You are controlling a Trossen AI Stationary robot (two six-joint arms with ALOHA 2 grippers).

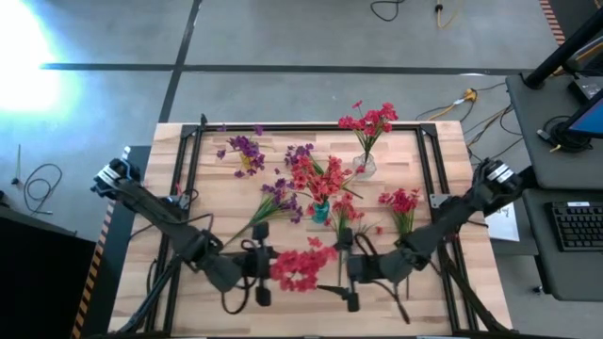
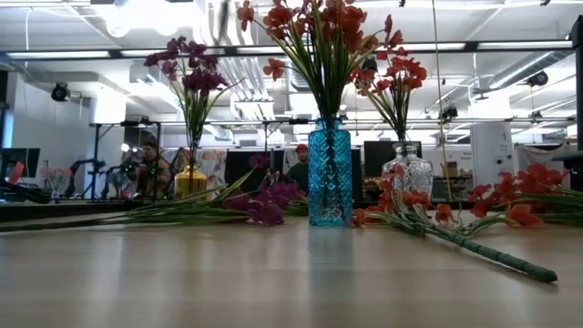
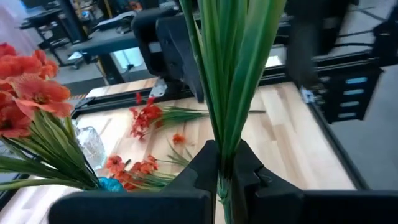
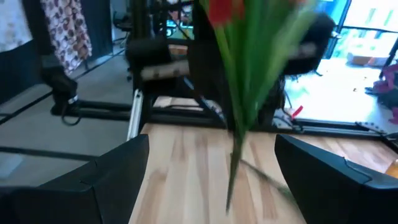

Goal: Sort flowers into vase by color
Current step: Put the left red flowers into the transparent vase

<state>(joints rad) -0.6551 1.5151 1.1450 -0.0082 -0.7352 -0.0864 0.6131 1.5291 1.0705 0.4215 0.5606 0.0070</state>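
Right now your left gripper (image 1: 265, 266) sits near the front middle of the table (image 1: 217, 198), its fingers (image 3: 208, 163) pinched fully together on the green stems of a red sprig (image 1: 303, 266); the blossoms fan out to the right of it, toward the other arm. Your right gripper (image 1: 348, 270) faces it from just across that cluster, fingers (image 4: 118, 165) spread wide but not fully and gripping nothing; the stem tip hangs between them without touching either.

Behind the grippers you have a blue vase (image 1: 321, 211) at mid-table already full of red flowers (image 1: 318, 176). Far left stands a yellow vase (image 1: 245, 166) with purple flowers (image 1: 243, 147). Far right, a clear vase (image 1: 366, 166) holds more red blossoms (image 1: 370, 120).

Loose on the wood, you can see a purple sprig (image 1: 281, 199) lying left of the blue vase, one red stem (image 1: 345, 213) just right of it, and another red bunch (image 1: 403, 201) farther right.
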